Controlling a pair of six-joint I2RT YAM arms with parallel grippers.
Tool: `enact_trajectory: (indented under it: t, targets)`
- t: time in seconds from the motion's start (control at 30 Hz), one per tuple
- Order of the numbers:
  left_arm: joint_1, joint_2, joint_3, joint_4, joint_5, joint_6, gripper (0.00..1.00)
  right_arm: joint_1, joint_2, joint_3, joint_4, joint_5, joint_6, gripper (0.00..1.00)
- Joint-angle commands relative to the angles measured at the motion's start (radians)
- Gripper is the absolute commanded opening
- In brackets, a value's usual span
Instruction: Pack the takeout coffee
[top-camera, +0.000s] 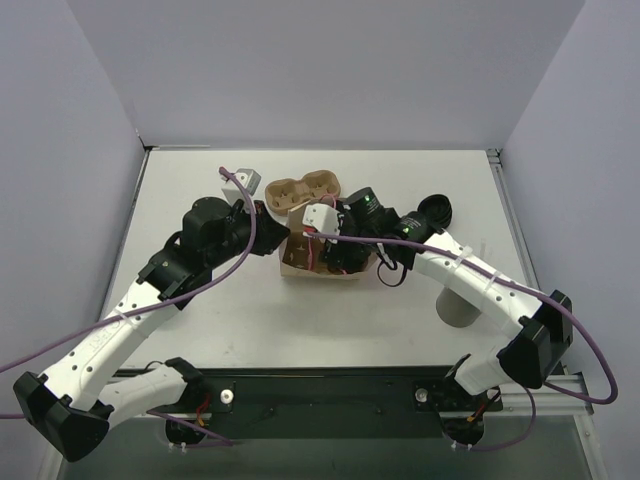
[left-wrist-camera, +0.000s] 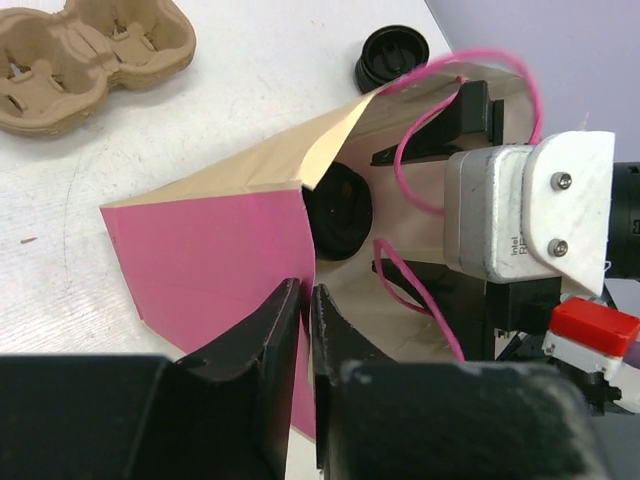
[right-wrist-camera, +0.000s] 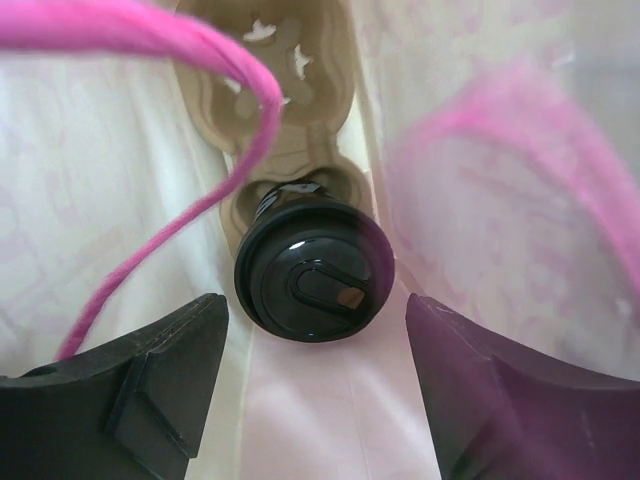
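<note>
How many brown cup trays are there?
2. One empty tray lies on the table beyond the paper bag; a second tray sits inside the bag, holding a lidded cup. More may be hidden.

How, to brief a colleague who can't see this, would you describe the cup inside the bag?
Near the middle of the white table is a pink-sided paper bag. Inside is a brown pulp tray, with the black lidded cup in its well nearest the bag's mouth. The loose black lids and grey cylinder sit outside the bag.
</note>
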Motion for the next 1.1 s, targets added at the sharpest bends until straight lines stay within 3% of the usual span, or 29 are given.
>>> enact_trajectory:
  t: [0.0,0.47,1.07]
  targets:
    - [0.001,0.008,0.083,0.034,-0.027,0.009,0.22,-0.006,0.017,0.094,-0.036,-0.034,-0.008,0.72]
    - [0.019,0.048,0.193,0.038,-0.070,0.067,0.30,-0.043,0.038,0.209,-0.060,-0.065,0.021,0.68]
    - [0.044,0.065,0.314,-0.133,-0.288,0.176,0.33,-0.082,0.017,0.295,-0.077,-0.085,0.151,0.68]
